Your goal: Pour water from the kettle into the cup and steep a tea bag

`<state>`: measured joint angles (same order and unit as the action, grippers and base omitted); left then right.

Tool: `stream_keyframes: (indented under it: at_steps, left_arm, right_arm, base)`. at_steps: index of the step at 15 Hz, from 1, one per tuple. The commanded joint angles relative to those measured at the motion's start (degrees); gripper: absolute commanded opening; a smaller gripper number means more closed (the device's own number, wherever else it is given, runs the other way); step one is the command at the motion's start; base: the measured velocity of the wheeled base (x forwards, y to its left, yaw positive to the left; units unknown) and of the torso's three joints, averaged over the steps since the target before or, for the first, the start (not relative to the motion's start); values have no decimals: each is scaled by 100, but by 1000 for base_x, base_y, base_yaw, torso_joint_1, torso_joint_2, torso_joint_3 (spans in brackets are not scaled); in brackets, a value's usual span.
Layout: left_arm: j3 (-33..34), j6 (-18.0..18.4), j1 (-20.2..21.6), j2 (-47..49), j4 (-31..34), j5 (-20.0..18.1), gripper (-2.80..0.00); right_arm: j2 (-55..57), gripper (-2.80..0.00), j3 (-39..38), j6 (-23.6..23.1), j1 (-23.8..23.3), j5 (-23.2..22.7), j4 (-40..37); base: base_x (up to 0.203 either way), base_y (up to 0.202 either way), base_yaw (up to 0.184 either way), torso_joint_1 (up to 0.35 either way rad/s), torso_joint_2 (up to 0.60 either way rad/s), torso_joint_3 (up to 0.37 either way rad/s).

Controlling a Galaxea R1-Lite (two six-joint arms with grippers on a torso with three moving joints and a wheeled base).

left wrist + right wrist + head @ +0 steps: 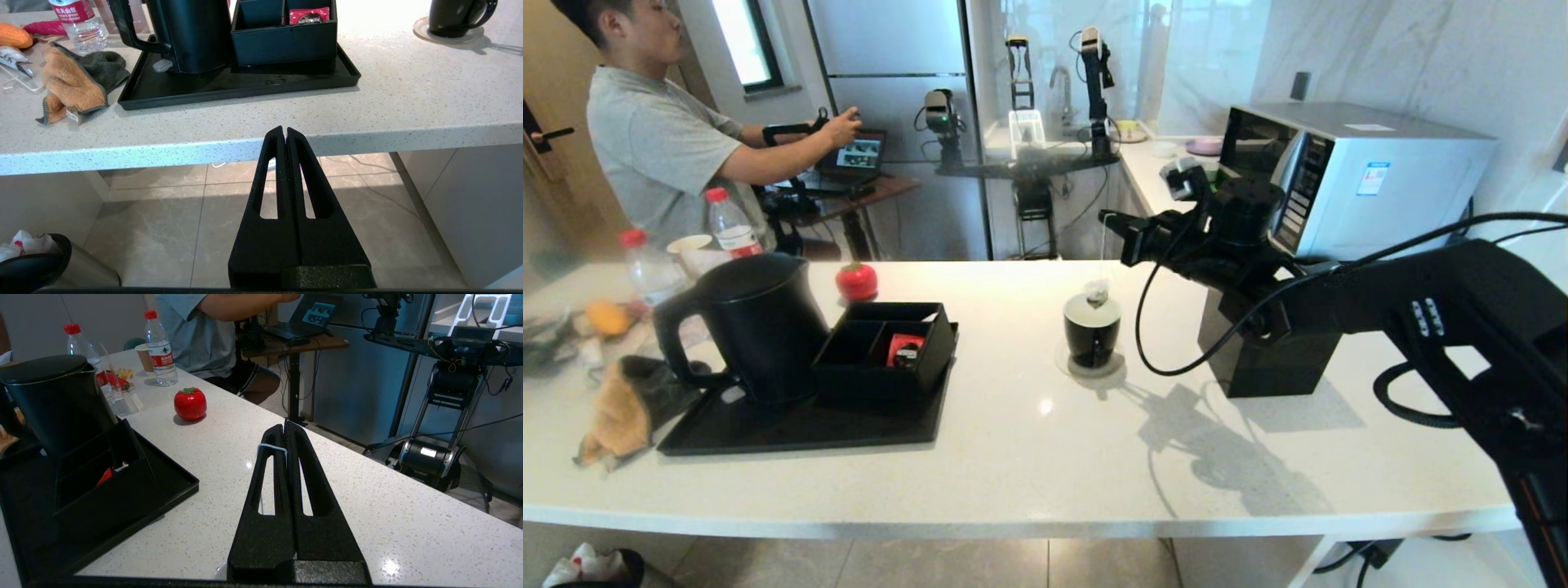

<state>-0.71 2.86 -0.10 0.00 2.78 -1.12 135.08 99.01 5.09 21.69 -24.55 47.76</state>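
The matte black kettle [752, 322] stands on a black tray [800, 429] at the left, also seen in the left wrist view [192, 36] and right wrist view [53, 400]. At the counter's middle, the small black cup [1092, 333] [455, 16] sits on a coaster. My right gripper [1107, 220] [284, 425] hovers above it, shut on a thin white string [271, 447]. The tea bag [1097, 292] dangles from that string right at the cup's mouth. My left gripper [284, 130] is shut and holds nothing, parked below the counter's front edge.
A black divided box [886, 347] with a red packet [905, 347] shares the tray. A red tomato-shaped object [856, 282], water bottles [731, 224], a paper cup [689, 245] and a crumpled cloth [629, 404] lie at the left. At the back right stand a microwave [1347, 171] and a black block [1270, 351].
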Motion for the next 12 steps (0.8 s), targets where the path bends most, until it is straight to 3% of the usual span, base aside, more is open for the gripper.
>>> stream_keyframes:
  at_steps: [1, 12]
  left_arm:
    - [0, 4, 1, 0, 3, -2, -280]
    - [0, 3, 1, 0, -1, -2, -280]
  right_arm:
    - [18, -280, 4, 0, 2, -15, 40]
    - [176, -280, -1615, -351, 27, -23, 1018]
  base:
    - [0, 0, 0, 0, 0, 0]
    - [0, 0, 0, 0, 0, 0]
